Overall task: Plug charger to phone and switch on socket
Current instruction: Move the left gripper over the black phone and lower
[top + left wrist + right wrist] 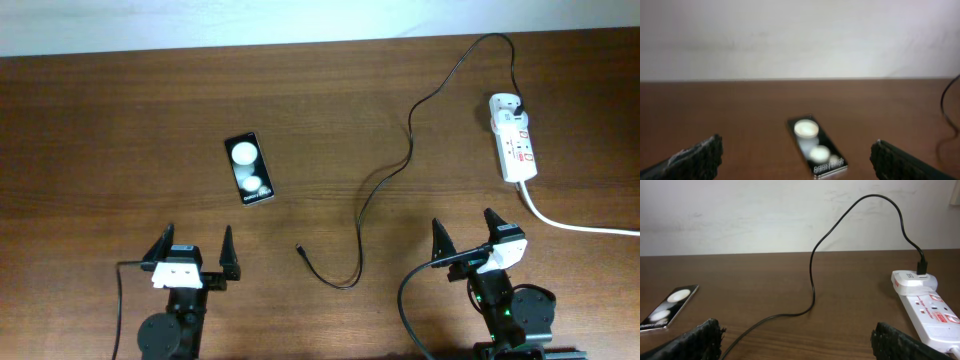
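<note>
The black phone [249, 169] lies flat left of centre, screen up with two round reflections; it also shows in the left wrist view [815, 146] and the right wrist view [666, 306]. The black charger cable [409, 140] runs from its plug in the socket's far end [519, 103] down to a loose connector tip [300, 248] on the table. The white socket strip [513, 136] lies at the right, also in the right wrist view [926, 302]. My left gripper [192, 252] is open and empty, near the phone's near end. My right gripper [467, 236] is open and empty, below the socket.
The socket's thick white cord [575, 223] runs off to the right edge. A white wall stands behind the brown wooden table [120, 130]. A thin black cable [402, 300] loops by the right arm's base.
</note>
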Robot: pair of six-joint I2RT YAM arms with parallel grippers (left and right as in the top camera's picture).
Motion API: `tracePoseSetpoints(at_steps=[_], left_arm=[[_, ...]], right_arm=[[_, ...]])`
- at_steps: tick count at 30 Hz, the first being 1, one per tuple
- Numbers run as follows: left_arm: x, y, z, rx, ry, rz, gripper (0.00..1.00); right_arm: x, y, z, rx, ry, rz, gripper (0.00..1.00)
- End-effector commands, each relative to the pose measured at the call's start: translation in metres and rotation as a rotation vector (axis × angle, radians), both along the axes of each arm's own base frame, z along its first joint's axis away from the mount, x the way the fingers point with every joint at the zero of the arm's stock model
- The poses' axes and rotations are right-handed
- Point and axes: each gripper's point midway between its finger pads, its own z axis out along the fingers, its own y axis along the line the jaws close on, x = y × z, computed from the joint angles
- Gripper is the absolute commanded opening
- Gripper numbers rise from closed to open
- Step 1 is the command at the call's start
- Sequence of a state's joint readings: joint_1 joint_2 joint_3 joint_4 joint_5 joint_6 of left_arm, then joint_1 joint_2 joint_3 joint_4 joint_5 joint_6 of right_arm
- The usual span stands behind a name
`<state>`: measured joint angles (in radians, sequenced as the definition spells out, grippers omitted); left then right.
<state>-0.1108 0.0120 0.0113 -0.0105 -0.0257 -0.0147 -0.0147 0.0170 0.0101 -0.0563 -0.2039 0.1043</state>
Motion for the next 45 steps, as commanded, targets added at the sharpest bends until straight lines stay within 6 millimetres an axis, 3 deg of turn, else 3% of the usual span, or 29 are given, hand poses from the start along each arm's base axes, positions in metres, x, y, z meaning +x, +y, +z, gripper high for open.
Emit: tracePoseSetpoints(at_steps=[1,6,7,9,11,13,15,18,20,22,26,27,29,32,38,39,40,42,43,44,45], left_arm=[[-0.01,-0.001,0.048,0.008,-0.071,-0.013,0.99],[-0.04,-0.002,0.139,0.071,-0.019,-0.038,0.99],[-0.041,-0.008,0.163,0.072,-0.007,-0.072,0.99],[-0.036,-0.011,0.188,0.077,0.059,-0.091,0.99],[-0.019,-0.02,0.212,0.086,0.209,-0.136,0.99],[0.002,-0.023,0.219,0.091,0.313,-0.14,0.99],[0.038,-0.027,0.216,0.096,0.422,-0.143,0.99],[0.09,-0.035,0.186,0.098,0.569,-0.159,0.99],[0.123,-0.048,0.137,0.082,0.715,-0.214,0.99],[0.142,-0.055,0.095,0.071,0.833,-0.241,0.99],[0.159,-0.065,0.032,0.045,1.004,-0.284,0.99],[0.162,-0.066,0.014,0.04,1.055,-0.287,0.48],[0.165,-0.067,-0.011,0.038,1.117,-0.286,0.0],[0.166,-0.066,-0.042,-0.003,1.21,-0.249,0.0],[0.168,-0.053,-0.116,-0.022,1.388,0.02,0.0],[0.168,-0.055,-0.125,-0.003,1.401,0.025,0.12],[0.168,-0.058,-0.135,0.018,1.415,0.028,0.42],[0.168,-0.061,-0.145,0.025,1.429,0.024,0.66],[0.169,-0.061,-0.145,0.025,1.425,0.026,0.91],[0.171,-0.061,-0.145,0.024,1.417,0.026,1.0],[0.174,-0.061,-0.145,0.022,1.408,0.024,0.99]], right_arm=[[0.0,0.001,-0.005,0.0,0.015,0.003,0.99],[0.0,0.001,-0.005,0.0,0.015,0.003,0.99],[0.0,0.001,-0.005,0.0,0.015,0.003,0.99],[0.0,0.001,-0.005,0.0,0.015,0.003,0.99],[0.0,0.001,-0.005,0.0,0.015,0.003,0.99],[0.0,0.001,-0.005,0.0,0.016,0.003,0.99],[0.0,0.001,-0.005,0.0,0.016,0.003,0.99],[0.0,0.001,-0.005,0.0,0.015,0.003,0.99],[0.0,0.001,-0.005,0.0,0.015,0.003,0.99],[0.0,0.001,-0.005,0.0,0.015,0.003,0.99],[0.0,0.001,-0.005,0.0,0.015,0.003,0.99],[0.0,0.001,-0.005,0.0,0.015,0.003,0.99],[0.0,0.001,-0.005,0.0,0.015,0.003,0.99],[0.0,0.001,-0.005,0.0,0.015,0.003,0.99],[0.0,0.001,-0.005,0.0,0.016,0.003,0.99],[0.0,0.001,-0.005,0.0,0.016,0.003,0.99],[0.0,0.001,-0.005,0.0,0.015,0.003,0.99],[0.0,0.001,-0.005,0.0,0.015,0.003,0.99],[0.0,0.001,-0.005,0.0,0.015,0.003,0.99],[0.0,0.001,-0.005,0.0,0.015,0.003,0.99],[0.0,0.001,-0.005,0.0,0.015,0.003,0.99]])
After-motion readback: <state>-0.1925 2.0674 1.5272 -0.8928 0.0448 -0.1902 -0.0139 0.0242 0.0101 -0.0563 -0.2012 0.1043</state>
